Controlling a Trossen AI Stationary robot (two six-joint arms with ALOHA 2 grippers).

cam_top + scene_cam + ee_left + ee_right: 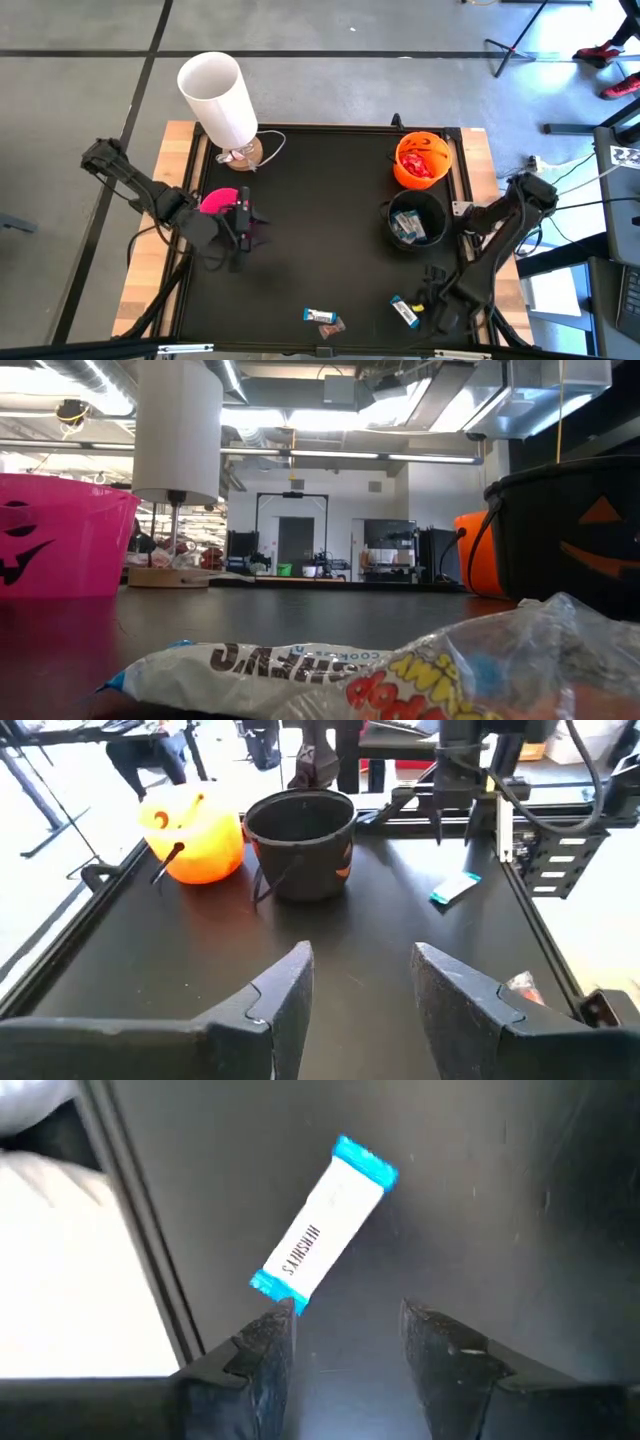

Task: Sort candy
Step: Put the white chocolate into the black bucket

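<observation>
**Inspector A:** Position of the target item?

**Inspector B:** A blue-and-white candy bar (pixel 320 1220) lies flat on the black counter (pixel 320 230), at the near right, just beside the counter's near rim. The right pincer (pixel 345 1330) hovers over it, fingers spread, nothing between them.

**A:** Alignment?

**B:** Off. One end of the bar sits next to one finger (pixel 270 1345) — the rest of the wrapper runs diagonally away, ahead of the gap, not inside it. Its long axis is oblique to the line between the fingers. My judgement: the pincer needs to advance along the bar and turn at the wrist so the fingers close across the narrow width.

**A:** Which arm is nearer?

**B:** The right, plainly. The left pincer (pixel 360 990) is spread and empty at the left side near the pink bowl (pixel 218 200), well apart from the bar.

**A:** Other candy?

**B:** Two more pieces (pixel 324 319) lie at the near edge, centre. The black bowl (pixel 415 220) already holds blue-and-white wrappers — the likely destination.
</observation>
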